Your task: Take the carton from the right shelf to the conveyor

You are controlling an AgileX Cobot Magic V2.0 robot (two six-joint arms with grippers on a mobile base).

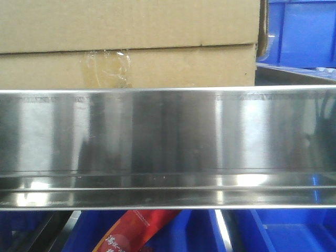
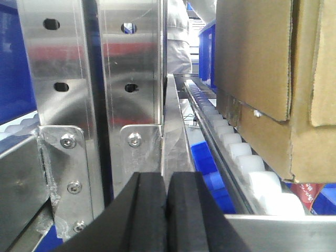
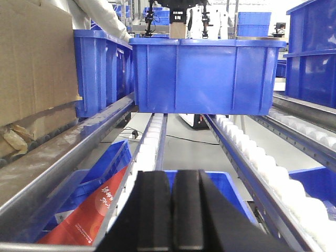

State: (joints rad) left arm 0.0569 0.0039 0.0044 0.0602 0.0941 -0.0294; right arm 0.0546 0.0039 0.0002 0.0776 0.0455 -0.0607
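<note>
Front view: carton (image 1: 126, 42) fills the upper left and centre of the frame, behind a steel rail (image 1: 168, 142) that spans the middle band. There is a clear tape patch on its front face. A red packet (image 1: 134, 231) pokes up at bottom centre, below the rail. Left wrist view: left gripper (image 2: 166, 210) at bottom centre, black pads pressed together with nothing between them. The carton is at upper right, over the white rollers (image 2: 247, 163) and apart from the gripper. Steel uprights (image 2: 63, 79) stand at left. Right wrist view: right gripper (image 3: 172, 210) at bottom centre, pads pressed together too, empty. The carton is at the left edge, well apart from the gripper. A blue bin (image 3: 205, 73) sits at upper centre on the roller tracks.
</note>
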